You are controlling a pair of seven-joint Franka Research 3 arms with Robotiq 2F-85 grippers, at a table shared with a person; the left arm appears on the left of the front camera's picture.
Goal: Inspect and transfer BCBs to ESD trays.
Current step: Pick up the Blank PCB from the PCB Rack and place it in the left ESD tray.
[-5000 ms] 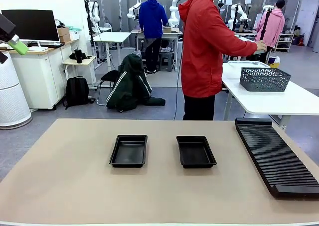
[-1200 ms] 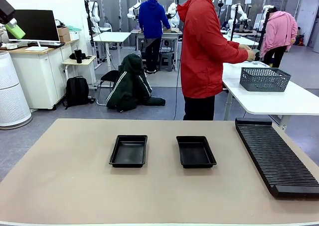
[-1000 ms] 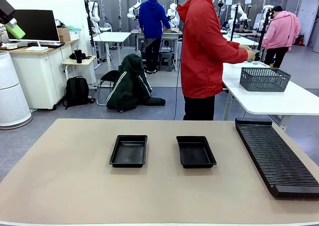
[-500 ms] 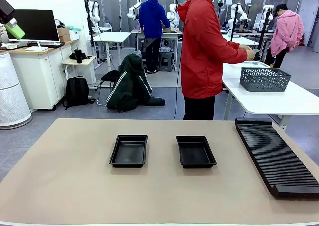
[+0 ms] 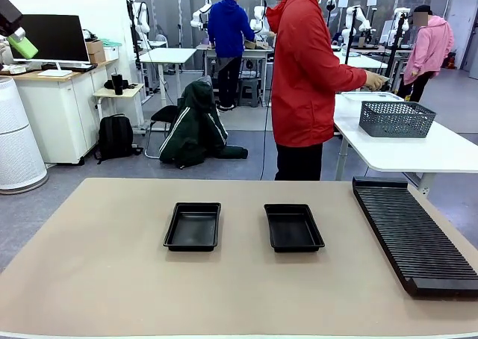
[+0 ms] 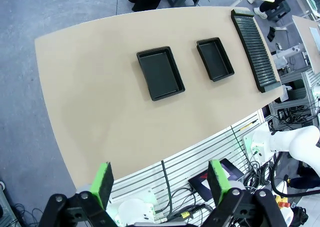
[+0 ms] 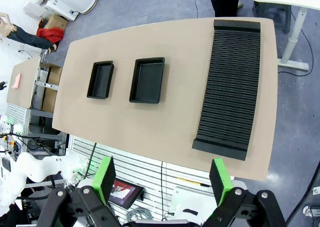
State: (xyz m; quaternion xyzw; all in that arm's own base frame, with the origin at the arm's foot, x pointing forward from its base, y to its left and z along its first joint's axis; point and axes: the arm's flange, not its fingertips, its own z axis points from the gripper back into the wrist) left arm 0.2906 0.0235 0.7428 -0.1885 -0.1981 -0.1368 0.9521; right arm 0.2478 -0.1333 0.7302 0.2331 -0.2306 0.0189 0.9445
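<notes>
Two ESD trays, shallow and black, lie side by side mid-table with nothing in them: the left tray (image 5: 193, 226) and the right tray (image 5: 293, 227). From high above, the left wrist view takes in both trays (image 6: 160, 73) (image 6: 215, 59), and my left gripper (image 6: 161, 179) is open with nothing between its green pads. A finger of it shows at the top left of the front view (image 5: 22, 45). My right gripper (image 7: 162, 178) is also open and raised far above the trays (image 7: 100, 79) (image 7: 147, 79). The BCBs are out of view.
A long black ribbed rack (image 5: 414, 234) lies along the table's right side. A person in a red hoodie (image 5: 306, 78) stands at the far edge, turned to a white side table holding a dark mesh basket (image 5: 396, 119).
The left gripper's finger at the top left sits a little higher than five seconds ago. The person's hand has shifted slightly over the side table. The trays and the rack have stayed put.
</notes>
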